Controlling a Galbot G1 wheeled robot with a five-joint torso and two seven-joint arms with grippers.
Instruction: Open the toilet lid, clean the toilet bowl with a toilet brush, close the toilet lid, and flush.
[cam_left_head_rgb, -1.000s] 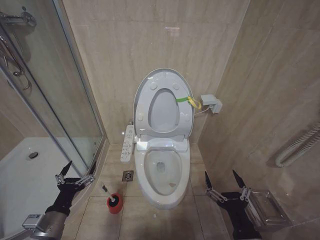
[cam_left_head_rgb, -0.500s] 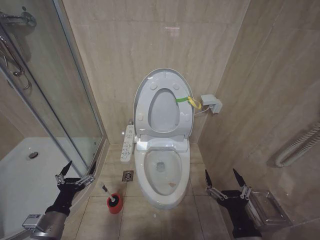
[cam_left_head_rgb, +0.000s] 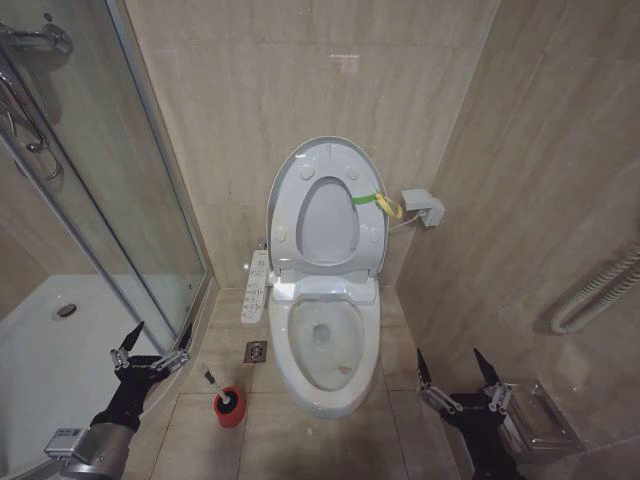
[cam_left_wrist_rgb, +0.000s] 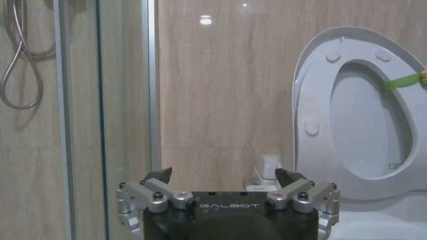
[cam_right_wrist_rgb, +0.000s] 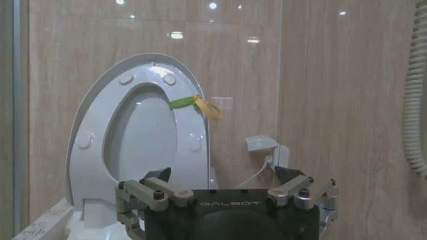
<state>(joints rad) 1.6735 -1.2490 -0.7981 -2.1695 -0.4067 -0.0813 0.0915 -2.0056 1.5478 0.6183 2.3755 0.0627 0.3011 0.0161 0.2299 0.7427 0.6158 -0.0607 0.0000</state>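
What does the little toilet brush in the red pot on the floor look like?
The small toilet brush with a thin white stick handle stands in a small round red holder on the beige tiled floor, its dark bristle head down in the holder. The handle leans up toward the robot's left. Nothing grips it. The holder sits just left of the white ceramic toilet bowl.

We see even, bright overhead light; small glare spots on the glossy wall tiles (cam_right_wrist_rgb: 213, 6), soft shadows, everything sharp.

tiled bathroom, toilet bowl (cam_left_head_rgb: 322, 350), glass shower enclosure (cam_left_head_rgb: 110, 200)
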